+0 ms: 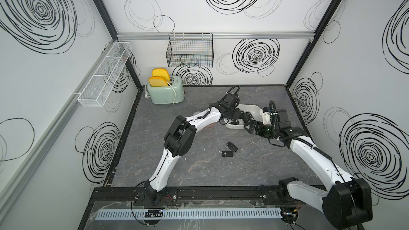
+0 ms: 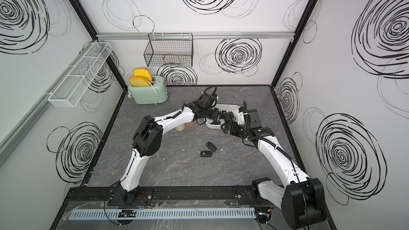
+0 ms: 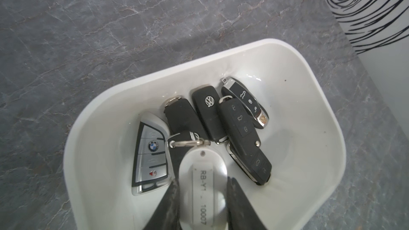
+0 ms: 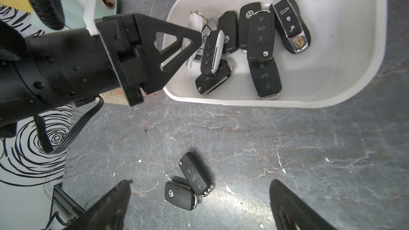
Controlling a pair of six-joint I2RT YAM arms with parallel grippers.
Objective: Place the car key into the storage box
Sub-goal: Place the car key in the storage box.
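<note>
Your left gripper (image 3: 202, 180) is closed on a car key (image 3: 183, 137), gripping it by its white tag (image 3: 202, 198). The key is inside the rim of the storage box (image 3: 287, 71), but you cannot tell whether it touches the floor of the box. Several other fobs (image 3: 209, 111) lie in the box, crowded together. In both top views the box (image 1: 254, 107) sits right of centre in the frame. Your right gripper (image 4: 201, 181) is spread wide and holds nothing. Two loose keys (image 4: 180, 195) lie touching on the surface, below the box in the frame and apart from it.
</note>
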